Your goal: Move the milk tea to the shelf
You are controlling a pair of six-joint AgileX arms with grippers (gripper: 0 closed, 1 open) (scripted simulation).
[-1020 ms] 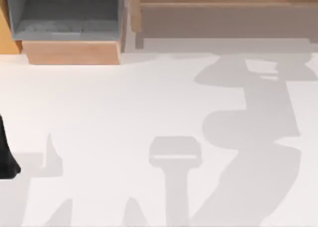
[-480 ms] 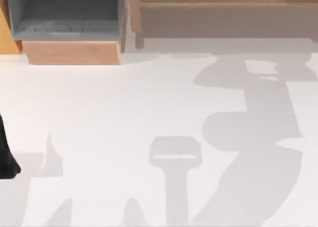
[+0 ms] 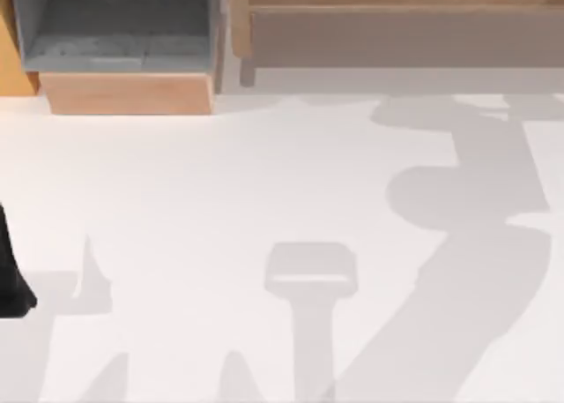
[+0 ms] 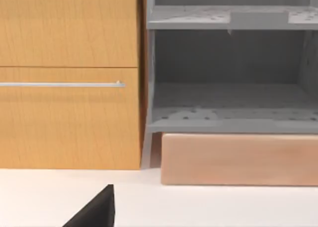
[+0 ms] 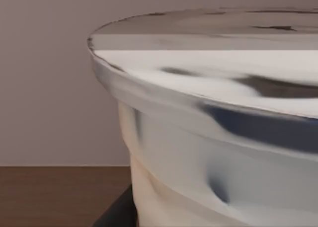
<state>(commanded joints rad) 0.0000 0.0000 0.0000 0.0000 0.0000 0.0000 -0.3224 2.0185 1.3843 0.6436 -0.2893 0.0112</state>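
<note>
- Milk tea [image 5: 213, 137]: seen close in the right wrist view, white lid and opaque wall, with a brown wooden surface behind.
- Right tool: a dark part sits against the cup's lower wall; whether it is clamped, I cannot tell.
- Change: the arm shadow on the desk [image 3: 176, 209] has shifted right, nearer the shelf [image 3: 397, 11]. Judged: carry under way.
- Left arm [image 3: 11, 279]: parked at the desk's left edge, tool state not discernible.
</note>
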